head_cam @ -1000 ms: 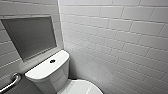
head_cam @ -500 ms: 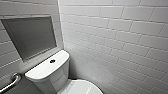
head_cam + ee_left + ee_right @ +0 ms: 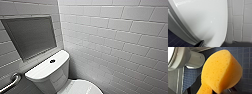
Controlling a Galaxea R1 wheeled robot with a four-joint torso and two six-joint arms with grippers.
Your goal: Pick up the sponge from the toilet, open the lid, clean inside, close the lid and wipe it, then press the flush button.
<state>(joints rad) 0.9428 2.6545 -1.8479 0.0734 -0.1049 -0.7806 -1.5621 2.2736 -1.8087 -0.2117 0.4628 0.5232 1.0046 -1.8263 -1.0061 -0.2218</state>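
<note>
Seemingly nothing has moved in the last second. The right jaws hold the sponge [image 3: 220, 72] over blue floor tiles [image 3: 191, 77]; the left jaws are open and empty. The toilet [image 3: 47, 72] waits, lid [image 3: 80, 88] not yet opened.

Small dark blue tiles cover the floor [image 3: 246, 60]. The white toilet [image 3: 53, 75] stands on it, with the flush button [image 3: 52, 61] in the middle of the toilet's tank top.
</note>
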